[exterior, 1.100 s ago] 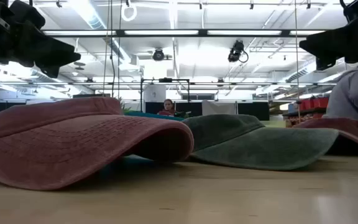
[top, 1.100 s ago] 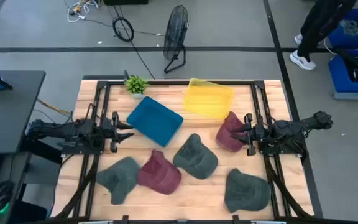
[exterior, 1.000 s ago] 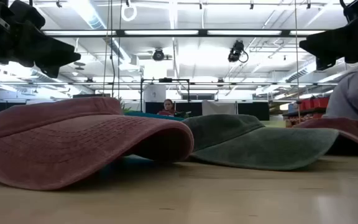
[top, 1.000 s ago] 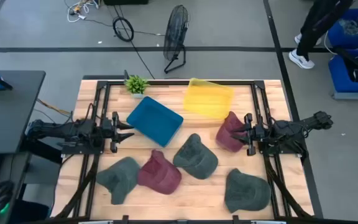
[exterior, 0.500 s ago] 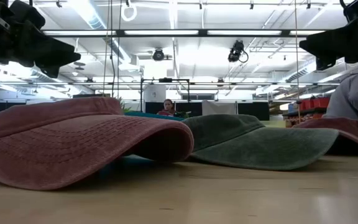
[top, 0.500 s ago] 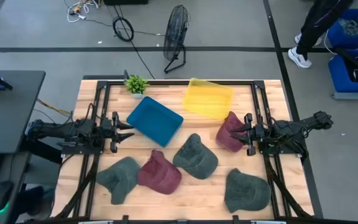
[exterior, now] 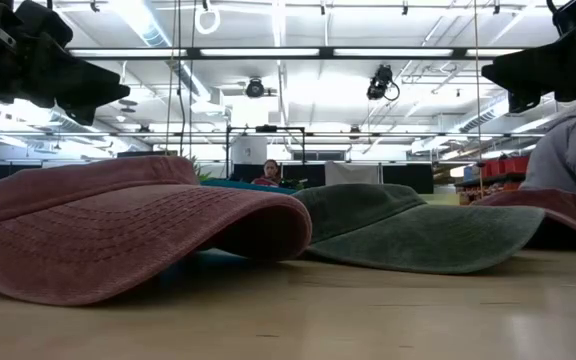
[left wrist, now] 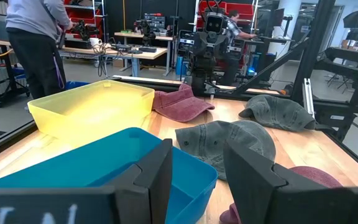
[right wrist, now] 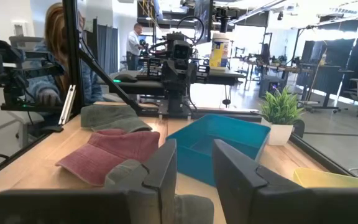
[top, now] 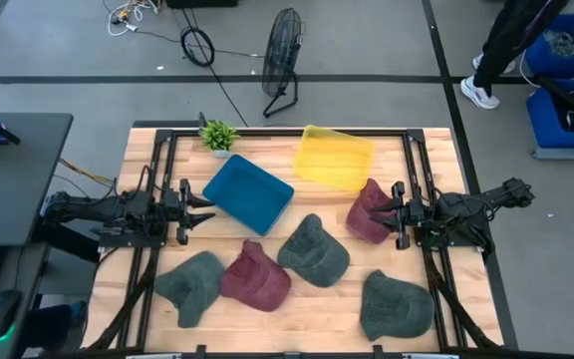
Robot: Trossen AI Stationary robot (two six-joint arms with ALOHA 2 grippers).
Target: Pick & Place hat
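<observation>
Hands rest at the two sides of the wooden desk point(top: 307, 304), neither gripping anything; the left hand point(top: 203, 209) sits at the desk's left edge with its fingers point(left wrist: 156, 177) parted by a narrow gap, pointing toward the blue tray point(top: 248, 193) just in front of it; the right hand point(top: 383, 211) sits at the right edge, its fingers point(right wrist: 166, 168) likewise a little apart and empty, its tips at the edge of a maroon hat point(top: 369, 211) that lies beside the yellow tray point(top: 335, 158); the yellow tray lies at the far middle of the desk, the blue tray nearer the left, the two apart; four more hats lie on the near half of the desk: a green hat point(top: 314, 249) in the middle, a second maroon hat point(top: 255, 276) just beside it on the left, a grey-green hat point(top: 191, 285) touching that one at the near left, and another green hat point(top: 397, 304) at the near right, well apart from the others; a small potted plant point(top: 218, 135) stands at the far left corner; on the floor beyond the desk stands a fan point(top: 282, 60), and a person's legs point(top: 501, 45) show at the far right.
</observation>
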